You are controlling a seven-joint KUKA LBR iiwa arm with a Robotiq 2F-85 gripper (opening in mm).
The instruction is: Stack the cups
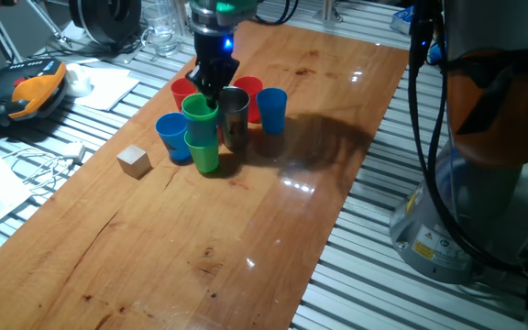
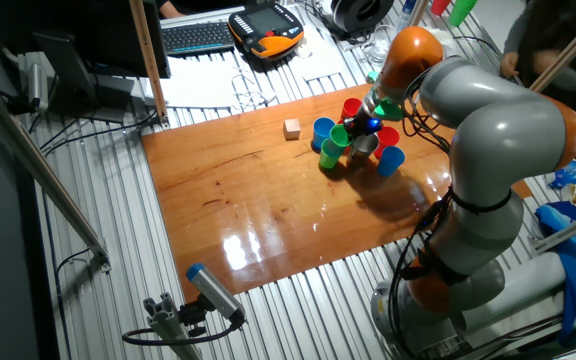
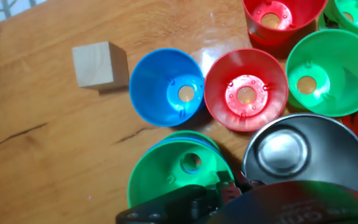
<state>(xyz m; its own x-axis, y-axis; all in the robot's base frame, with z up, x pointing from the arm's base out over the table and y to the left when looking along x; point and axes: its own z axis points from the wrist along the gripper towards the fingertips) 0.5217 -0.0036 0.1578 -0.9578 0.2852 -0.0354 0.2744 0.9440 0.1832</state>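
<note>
Green cup [image 3: 182,180], glossy plastic, fills the hand view's lower edge with the gripper [image 1: 214,85] right over it. Arm [image 2: 488,130] bends over the desk's [image 1: 200,247] far end, wrist pointing straight down. Black fingers [image 1: 218,78] reach the rim of that cup, which tops a green-blue stack; they pinch it. Shiny steel cup [image 3: 306,152] stands beside the stack. Blue cup [image 3: 166,86] and red cup [image 3: 246,88], tapered, stand upright just beyond. Wooden cube [image 3: 98,64] sits apart near the desk's edge.

at least 3 red cups [image 3: 246,89], 3 green cups [image 3: 331,71], 3 blue cups [image 3: 166,87], 1 steel cup [image 3: 306,152], 1 wooden cube [image 3: 98,64]
</note>
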